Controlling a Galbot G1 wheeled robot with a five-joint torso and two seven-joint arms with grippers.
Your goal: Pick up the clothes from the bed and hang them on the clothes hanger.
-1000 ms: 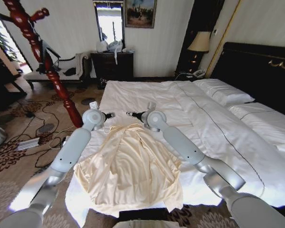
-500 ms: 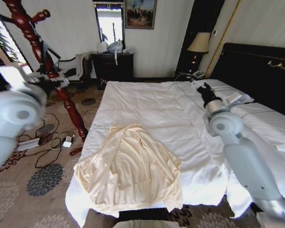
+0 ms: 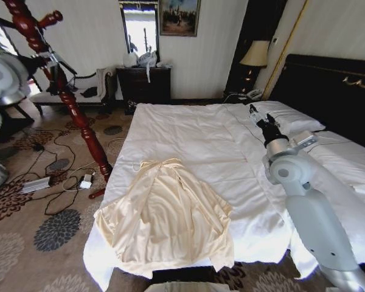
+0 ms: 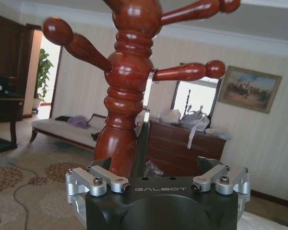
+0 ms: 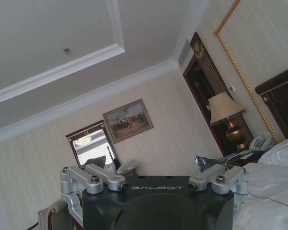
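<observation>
Since a moment ago we are swinging our left gripper (image 3: 41,59), fingers unreadable, to upper-left, right gripper (image 3: 253,112) likewise at right; clothes (image 3: 164,216) lying lower-centre on bed (image 3: 201,131), silky, slippery, best pinched at collar.

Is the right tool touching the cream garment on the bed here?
Apart. The head view shows the right tool raised over the pillow end of the bed, with bare white duvet between it and the cream garment.
</observation>
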